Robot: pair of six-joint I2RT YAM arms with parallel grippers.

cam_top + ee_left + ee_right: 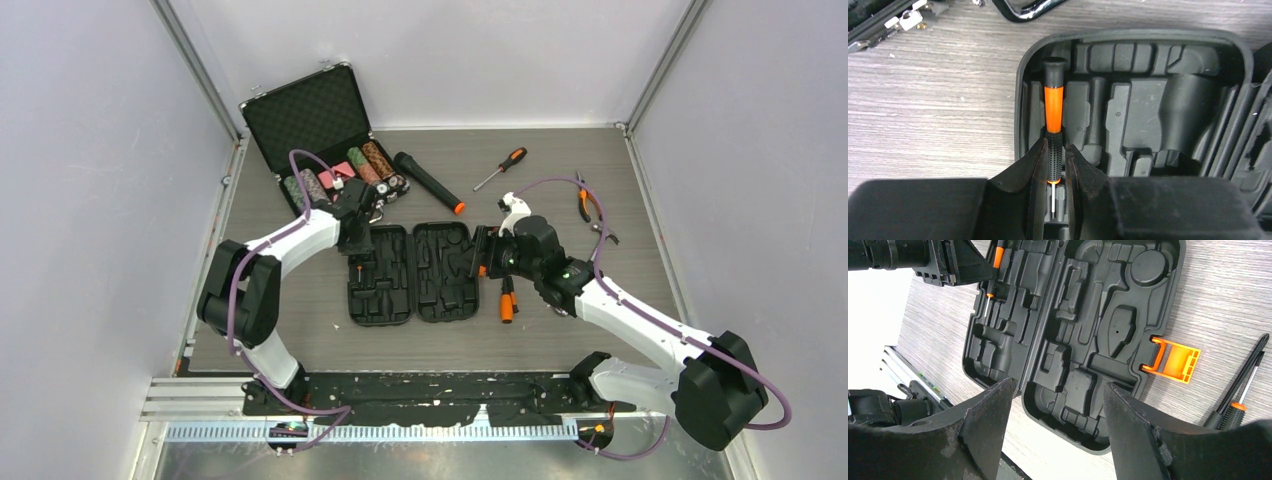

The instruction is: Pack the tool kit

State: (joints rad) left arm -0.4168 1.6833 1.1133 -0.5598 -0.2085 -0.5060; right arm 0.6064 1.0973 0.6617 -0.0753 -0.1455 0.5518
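The left fingers (1034, 172) narrowly flanked the small screwdriver (1053, 107); grip unconfirmed. It lay in a slot in the left half of the case (1148, 95). The right fingers (980, 432) stood wide and empty at its right edge. Risk: an unseated screwdriver could lift out on withdrawal.

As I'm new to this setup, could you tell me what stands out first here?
The open black tool case lies mid-table, nearly all its slots bare. The left gripper flanks a small orange-and-black screwdriver in its left half. An open poker chip case sits far left.
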